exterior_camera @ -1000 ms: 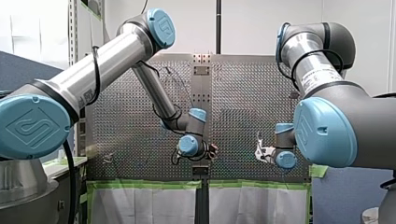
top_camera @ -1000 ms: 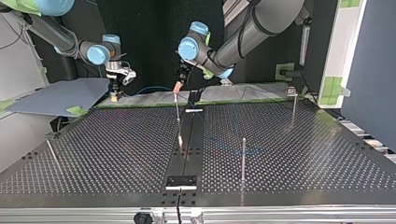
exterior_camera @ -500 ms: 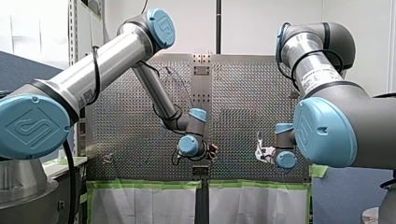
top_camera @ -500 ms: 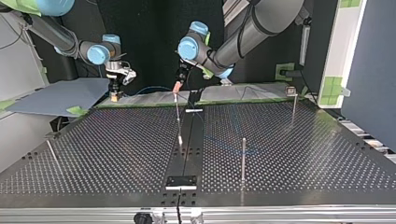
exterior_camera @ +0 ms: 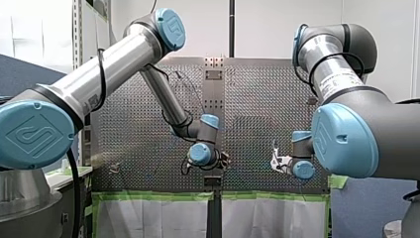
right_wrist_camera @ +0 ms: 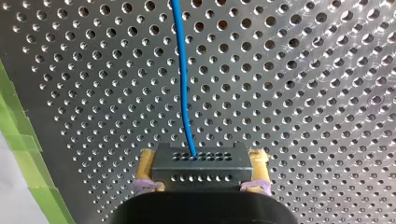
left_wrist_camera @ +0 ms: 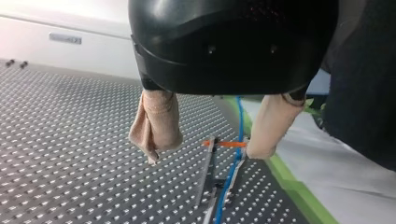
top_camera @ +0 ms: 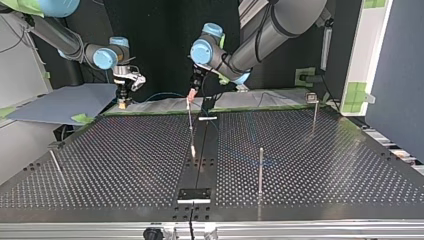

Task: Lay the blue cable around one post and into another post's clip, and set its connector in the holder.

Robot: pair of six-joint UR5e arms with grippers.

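Observation:
In the right wrist view my right gripper (right_wrist_camera: 201, 161) is shut, its yellow pads clamping a dark connector block (right_wrist_camera: 205, 175). The blue cable (right_wrist_camera: 182, 84) leaves the block and runs ahead over the perforated plate. In the left wrist view my left gripper (left_wrist_camera: 204, 155) is open, with beige pads (left_wrist_camera: 156, 126) spread wide. Under them the blue cable (left_wrist_camera: 232, 170) passes a thin post (left_wrist_camera: 208, 172) with an orange clip (left_wrist_camera: 224, 144). In the top view my left gripper (top_camera: 192, 93) hangs over that post (top_camera: 191, 127); my right gripper (top_camera: 123, 99) is at the far left edge.
More posts stand on the plate (top_camera: 125, 165): one near the middle right (top_camera: 260, 170), one at the far right (top_camera: 314, 115), a leaning one at the left (top_camera: 56, 165). A black holder block (top_camera: 194, 194) sits on the centre strip near the front edge. Green tape (right_wrist_camera: 28, 163) lines the plate's border.
My left gripper has shifted very slightly above the clip post. My right arm and the connector have not moved.

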